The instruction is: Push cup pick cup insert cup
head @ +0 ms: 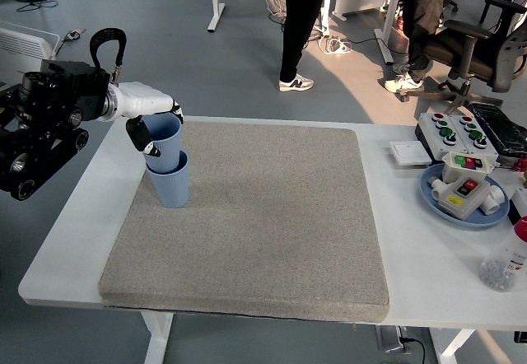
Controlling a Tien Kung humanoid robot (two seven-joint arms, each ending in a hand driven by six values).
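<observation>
Beyond my white table [412, 216], sunlight is falling on grey floor [239, 67] beside a black office chair [473, 47].

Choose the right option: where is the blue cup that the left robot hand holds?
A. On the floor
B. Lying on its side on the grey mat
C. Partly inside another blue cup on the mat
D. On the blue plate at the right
C: the left robot hand grips the upper blue cup, whose base sits inside the lower blue cup on the grey mat.
</observation>
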